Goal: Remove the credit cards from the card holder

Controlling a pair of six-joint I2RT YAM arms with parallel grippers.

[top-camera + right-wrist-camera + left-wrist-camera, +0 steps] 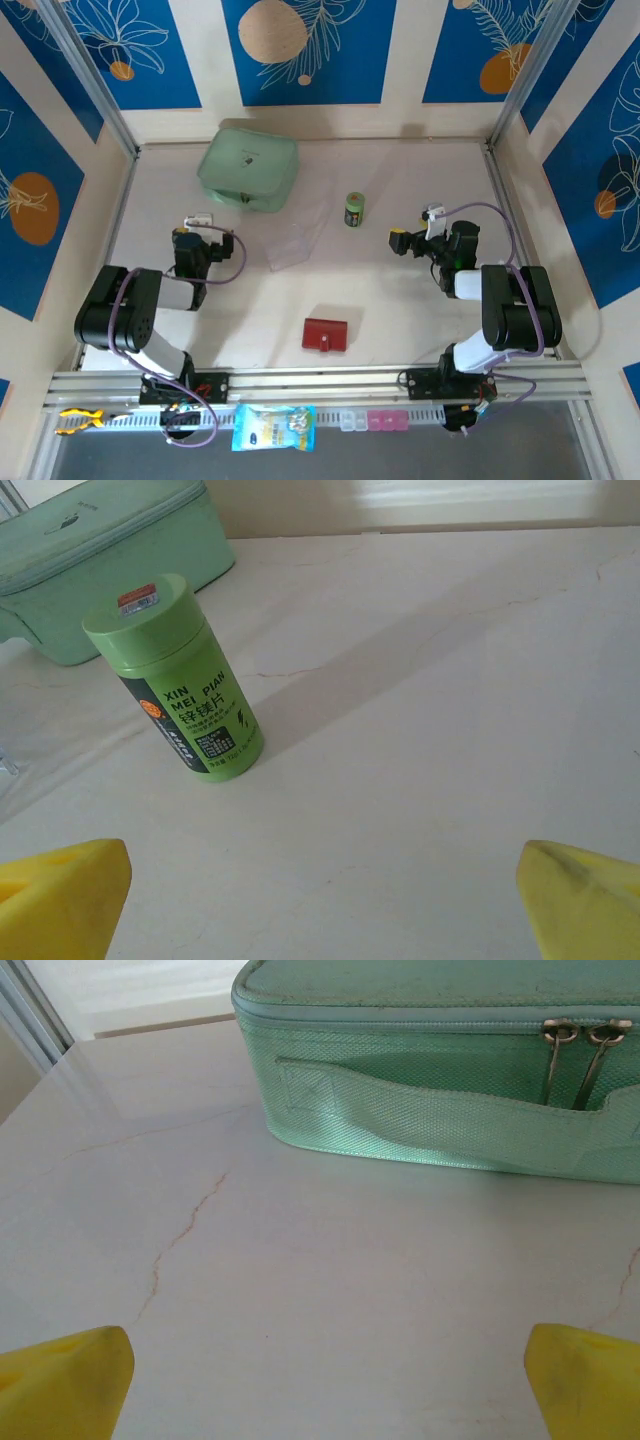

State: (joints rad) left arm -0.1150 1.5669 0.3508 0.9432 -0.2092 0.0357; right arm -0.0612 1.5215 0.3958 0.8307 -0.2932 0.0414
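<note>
The card holder [326,334] is a small dark-red wallet lying shut and flat near the table's front edge, midway between the two arm bases. The credit cards are hidden. My left gripper [192,236] rests far to the holder's left, pointing ahead above the table. In the left wrist view this gripper [325,1400] is open, yellow fingertips [70,1385] wide apart over bare table. My right gripper [403,242] sits to the holder's upper right. In its own view the right gripper [320,910] is open too, with nothing between the fingertips [580,900].
A mint-green zip case [248,165] stands at the back left, close ahead of the left gripper [450,1090]. A green can [354,210] stands upright ahead of the right gripper [185,680]. A clear plastic sheet [295,242] lies mid-table. Walls enclose three sides.
</note>
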